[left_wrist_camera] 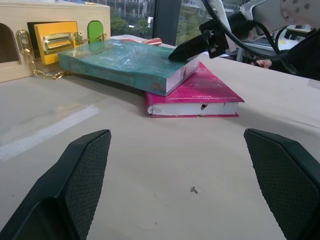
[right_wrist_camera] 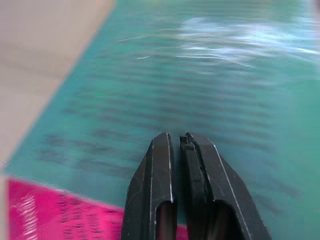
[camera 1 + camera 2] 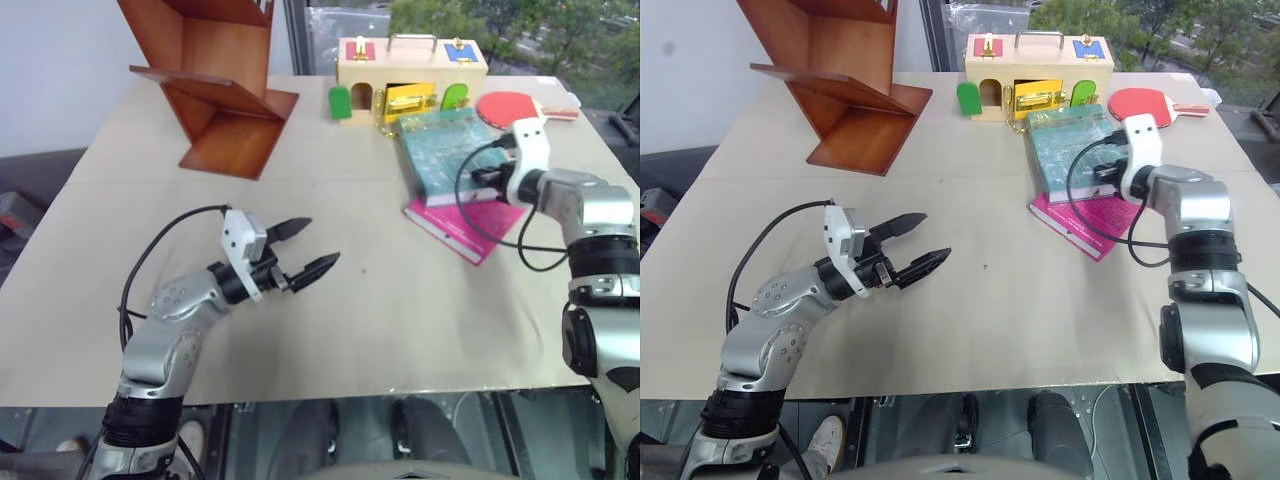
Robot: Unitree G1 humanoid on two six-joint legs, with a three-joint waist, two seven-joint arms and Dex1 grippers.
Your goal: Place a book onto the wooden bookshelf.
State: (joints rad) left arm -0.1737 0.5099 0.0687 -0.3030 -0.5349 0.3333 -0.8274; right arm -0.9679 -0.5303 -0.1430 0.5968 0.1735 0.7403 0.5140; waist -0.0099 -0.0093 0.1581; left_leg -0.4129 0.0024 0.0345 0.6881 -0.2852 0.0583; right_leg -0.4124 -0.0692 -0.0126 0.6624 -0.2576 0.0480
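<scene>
The left gripper [image 3: 300, 250] is the item nearest the camera. It hovers just above the near left part of the table [image 3: 380, 320], pointing roughly level toward the table's right side. Its two black fingers stand wide apart and hold nothing.

The right gripper [image 2: 179, 142] is positioned at the right side of the table, over the near right corner of the book [image 3: 447, 152]. In the right wrist view its two fingers stand almost together, with only a thin slit between them, and nothing is between them. The fingertips lie just over the teal cover; whether they touch it cannot be told.

The book is thick, with a teal-green patterned cover. It lies flat on top of a thinner magenta-pink book [image 3: 462, 225], which protrudes from beneath it on the near side. Both books rest on the right half of the table.

Directly behind the books stands a pale wooden box [image 3: 410, 75] with a metal handle, coloured doors and a yellow latch plate with a chain. A red table-tennis paddle [image 3: 515, 106] lies to the right of the box, near the far corner of the book.

The wooden bookshelf [image 3: 215, 85], reddish-brown with slanted zigzag boards, stands on the far left part of the table, well apart from the book.
</scene>
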